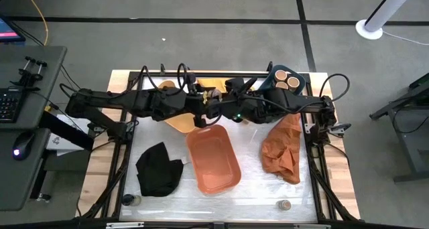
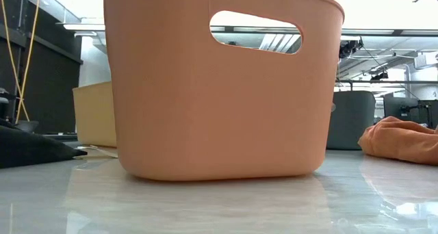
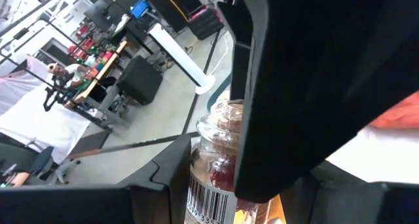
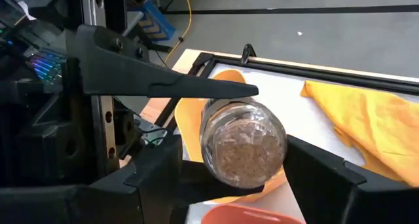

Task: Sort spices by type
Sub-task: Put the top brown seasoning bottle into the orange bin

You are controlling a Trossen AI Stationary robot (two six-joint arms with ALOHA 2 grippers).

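Note:
A clear glass spice jar (image 4: 243, 145) of brown spice, with a barcode label (image 3: 208, 201), hangs in mid-air between my two grippers, above the yellow tub (image 1: 175, 118) and the orange tub (image 1: 213, 159). My left gripper (image 1: 209, 107) and my right gripper (image 1: 226, 106) meet at the table's middle, the left shut on this jar, the right part open around it. In the high view the arms hide part of it. Two tan-topped jars (image 1: 285, 80) stand in the blue tub (image 1: 299, 87). One small jar (image 1: 127, 199) stands at the near left and another (image 1: 284, 204) at the near right. The low view shows neither gripper. My left gripper pinches the jar's glass side (image 3: 204, 160) between its two fingers, which lie across the jar. One long finger (image 4: 190, 86) runs over the jar's upper side. The jar is lifted clear of everything. My right gripper has the jar's body between its two fingers (image 4: 321, 175), near the round end (image 4: 245, 160) that faces its camera. The fingers lie along the jar. The other side's contact is hidden by dark parts.
An orange cloth (image 1: 285, 148) lies right of the orange tub, a black cloth (image 1: 159, 170) to its left, and a yellow cloth (image 4: 366, 119) at the far edge. The table's near strip between the two loose jars is free. A desk with a keyboard stands off the left.

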